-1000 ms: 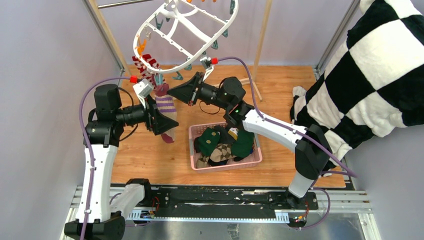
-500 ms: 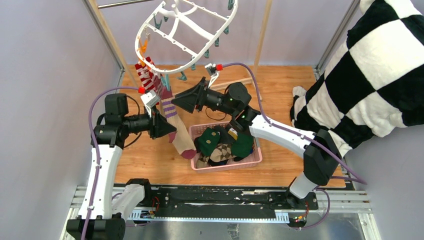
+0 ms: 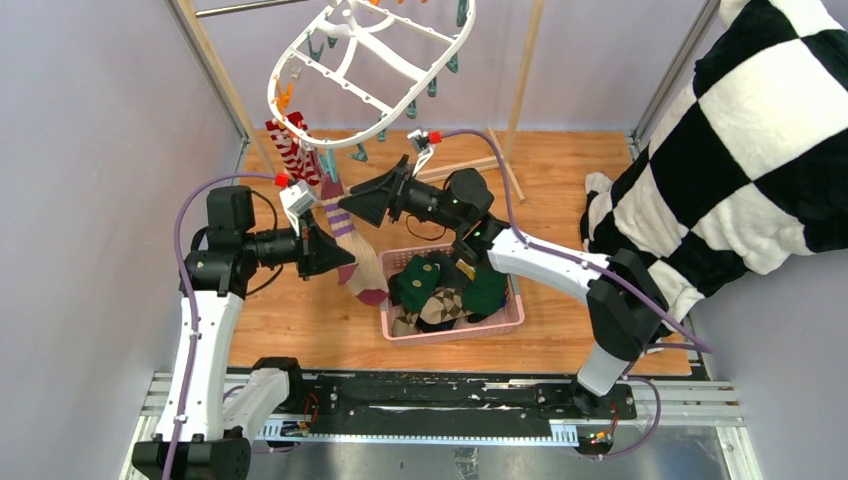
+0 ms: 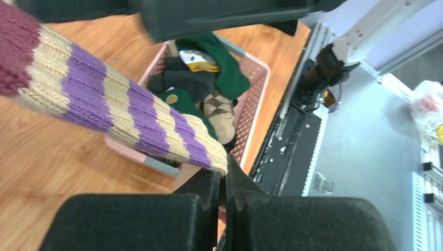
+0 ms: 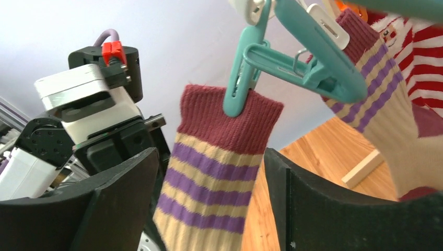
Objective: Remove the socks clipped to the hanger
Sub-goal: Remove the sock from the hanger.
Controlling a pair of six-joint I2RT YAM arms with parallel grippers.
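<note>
Wooden bench and its surroundings

A pink slotted basket (image 3: 470,331) is set on the wooden bench (image 3: 300,320), towards its near edge. A large black-and-white checkered cloth (image 3: 760,120) is draped at the right, reaching down to the bench. Slanted wooden rack posts (image 3: 524,80) are seen at the back, pale lavender walls (image 3: 90,120) at the sides, and a metal rail (image 3: 700,400) along the near edge.

Knit cloth, plastic, wood
The purple-striped sock (image 5: 217,167) is soft ribbed knit, matt and slightly fuzzy. The teal clip (image 5: 245,78), the white hanger (image 3: 395,48) and the pink basket (image 3: 455,331) are smooth plastic with a faint gloss. The floor (image 3: 300,320) is smooth wood-grain board, and the checkered cloth (image 3: 760,120) looks plush and matt.
</note>
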